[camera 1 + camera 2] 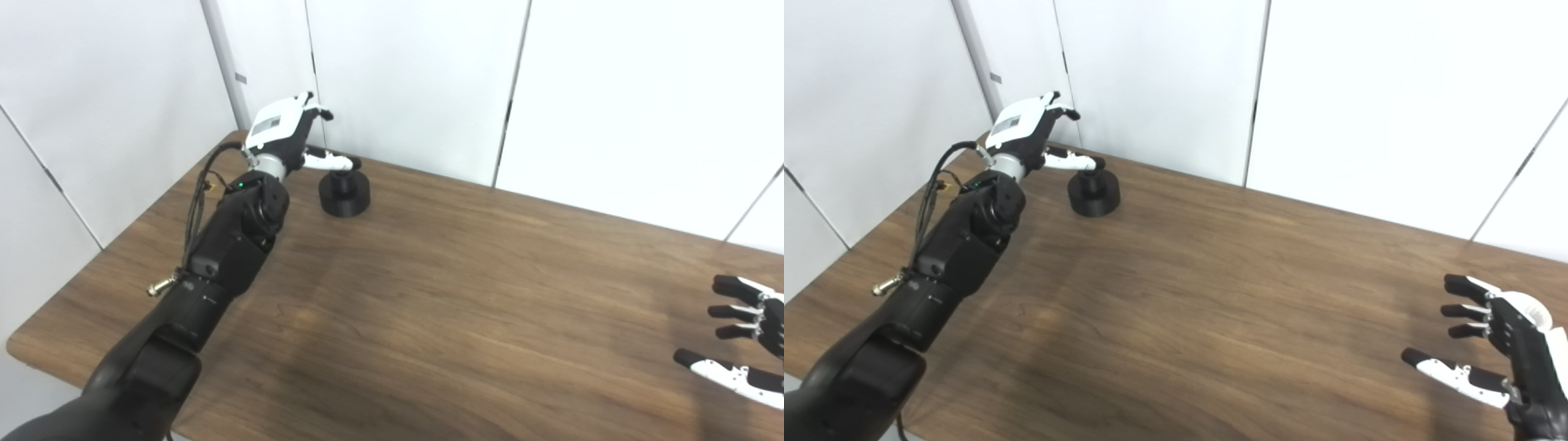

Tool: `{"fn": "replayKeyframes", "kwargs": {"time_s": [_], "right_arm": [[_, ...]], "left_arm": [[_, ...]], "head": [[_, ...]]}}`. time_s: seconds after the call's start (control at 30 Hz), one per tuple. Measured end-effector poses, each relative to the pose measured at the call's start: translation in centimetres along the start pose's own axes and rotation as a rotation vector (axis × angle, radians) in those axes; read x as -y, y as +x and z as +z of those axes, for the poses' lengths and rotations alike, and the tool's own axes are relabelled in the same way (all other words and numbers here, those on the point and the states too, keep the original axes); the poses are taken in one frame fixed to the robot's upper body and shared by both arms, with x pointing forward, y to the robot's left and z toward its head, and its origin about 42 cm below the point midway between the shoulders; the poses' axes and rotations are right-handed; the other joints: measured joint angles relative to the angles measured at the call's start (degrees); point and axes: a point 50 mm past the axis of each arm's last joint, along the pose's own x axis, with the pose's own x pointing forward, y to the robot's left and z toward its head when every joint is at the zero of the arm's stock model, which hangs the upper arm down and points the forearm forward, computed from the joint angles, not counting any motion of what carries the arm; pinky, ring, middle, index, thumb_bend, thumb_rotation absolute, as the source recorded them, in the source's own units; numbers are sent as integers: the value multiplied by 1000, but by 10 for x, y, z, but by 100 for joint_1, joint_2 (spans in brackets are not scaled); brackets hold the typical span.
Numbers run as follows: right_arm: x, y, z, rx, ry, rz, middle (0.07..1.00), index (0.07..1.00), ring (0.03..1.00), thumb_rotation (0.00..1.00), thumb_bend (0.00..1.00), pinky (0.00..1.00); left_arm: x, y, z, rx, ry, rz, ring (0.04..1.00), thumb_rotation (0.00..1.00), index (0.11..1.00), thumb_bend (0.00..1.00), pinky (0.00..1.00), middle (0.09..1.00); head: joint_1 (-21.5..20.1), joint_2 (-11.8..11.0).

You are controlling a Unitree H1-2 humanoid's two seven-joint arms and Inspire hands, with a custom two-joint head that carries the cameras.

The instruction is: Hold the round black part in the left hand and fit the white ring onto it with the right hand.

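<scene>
The worktop is a wood-grain surface, dark brown, with rounded corners and a matte finish. Plain white wall panels with dark vertical seams stand behind it.

The round black part sits at the far left of the worktop, near the back edge. It consists of a wide, low cylindrical base with a narrower cylindrical post rising from its centre. The surface is matte black.

The left robot hand is raised above and just left of the round black part. Its back plate is white, smooth and flat; the fingers are black with white segments. The fingers are spread and curl away from the camera, and the thumb extends over the top of the post. Whether the thumb touches the post cannot be told. The hand holds nothing. The left arm is black, with exposed cables and a small green indicator light near the wrist.

The right robot hand hovers above the near right of the worktop, well apart from the round black part. Its fingers are apart and it grips nothing. In the left eye view the picture edge cuts off most of this hand; in the right eye view the wrist is cut off.

A white rounded shape shows just behind the right robot hand; it cannot be identified.
</scene>
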Motion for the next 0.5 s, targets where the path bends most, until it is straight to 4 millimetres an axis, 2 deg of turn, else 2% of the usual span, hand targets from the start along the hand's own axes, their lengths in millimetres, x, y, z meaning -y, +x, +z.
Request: {"fn": "replayKeyframes", "kwargs": {"time_s": [0.2,0.37,0.5], "right_arm": [[0,0,0,0,1,-1,769,748,665,10,681,544],[0,0,1,1,0,-2,768,749,667,0,688,555],[0,-1,1,0,1,-1,768,749,666,0,688,557]], "left_arm": [[7,1,-3,-13,2,-31,1000,509,779,1000,1000,1000],[14,1,-6,-24,13,-75,1000,586,768,1000,1000,1000],[17,1,-6,-18,26,-118,1000,609,764,1000,1000,1000]], "head": [[9,18],[9,26],[-9,44]]}}
